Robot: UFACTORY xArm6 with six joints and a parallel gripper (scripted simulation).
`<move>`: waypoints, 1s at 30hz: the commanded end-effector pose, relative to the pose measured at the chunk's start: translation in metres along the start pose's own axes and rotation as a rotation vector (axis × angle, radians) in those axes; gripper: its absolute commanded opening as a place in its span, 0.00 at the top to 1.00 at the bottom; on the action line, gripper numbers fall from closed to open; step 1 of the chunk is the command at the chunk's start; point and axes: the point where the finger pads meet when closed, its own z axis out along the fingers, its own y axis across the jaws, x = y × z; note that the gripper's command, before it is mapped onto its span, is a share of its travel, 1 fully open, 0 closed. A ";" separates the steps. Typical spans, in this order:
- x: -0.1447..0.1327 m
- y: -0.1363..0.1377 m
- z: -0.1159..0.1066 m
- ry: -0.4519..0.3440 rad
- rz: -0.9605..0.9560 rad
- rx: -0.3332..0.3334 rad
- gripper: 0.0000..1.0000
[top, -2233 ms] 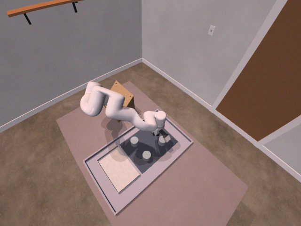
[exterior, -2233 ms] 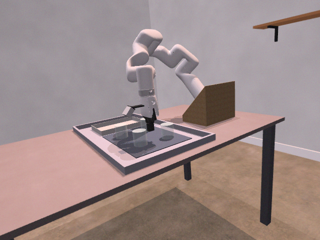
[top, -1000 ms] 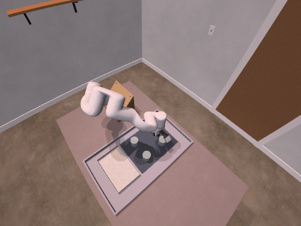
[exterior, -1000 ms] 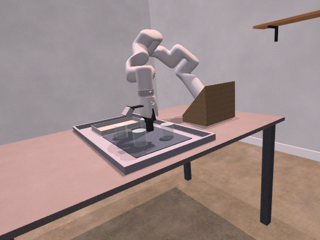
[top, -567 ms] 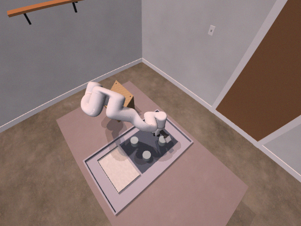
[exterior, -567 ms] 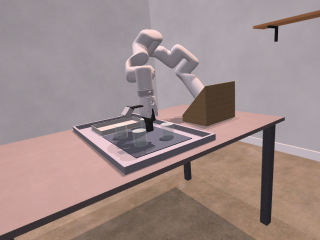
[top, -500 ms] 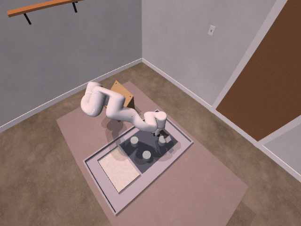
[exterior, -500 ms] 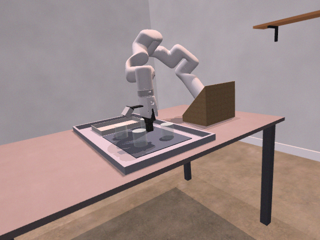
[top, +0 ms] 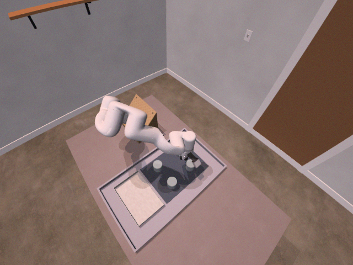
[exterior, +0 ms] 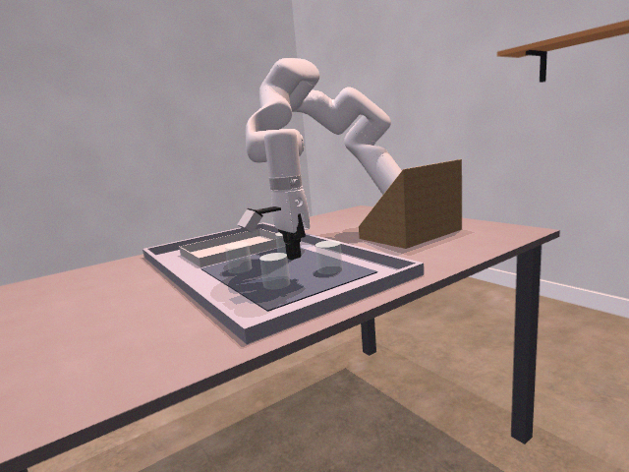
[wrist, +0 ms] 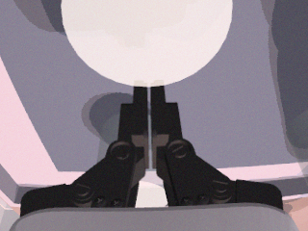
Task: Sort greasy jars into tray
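Three glass jars show mouth down on the dark drying mat [top: 174, 176] in the top view: one on the left [top: 157, 164], one at the front [top: 171, 181], one on the right [top: 190, 163]. My arm hides a fourth there; it stands in the exterior view [exterior: 327, 256]. My gripper [top: 184, 157] is shut and empty, low over the mat beside the right jar [exterior: 274, 268]. In the wrist view the closed fingertips meet the edge of that jar's round white top [wrist: 146, 22]. The pale tray [top: 139, 198] beside the mat holds nothing.
Mat and tray lie inside a grey raised-rim table top [top: 162, 188] on the pink table. A brown wedge-shaped block [exterior: 414, 203] carries the arm's base behind the mat. The tray's rim [exterior: 223, 250] borders the mat's far side in the exterior view.
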 end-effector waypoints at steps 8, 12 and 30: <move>0.003 0.000 -0.002 0.004 0.001 0.002 1.00; 0.003 0.000 -0.002 0.004 0.001 0.002 1.00; 0.005 0.000 -0.002 0.004 0.001 0.002 1.00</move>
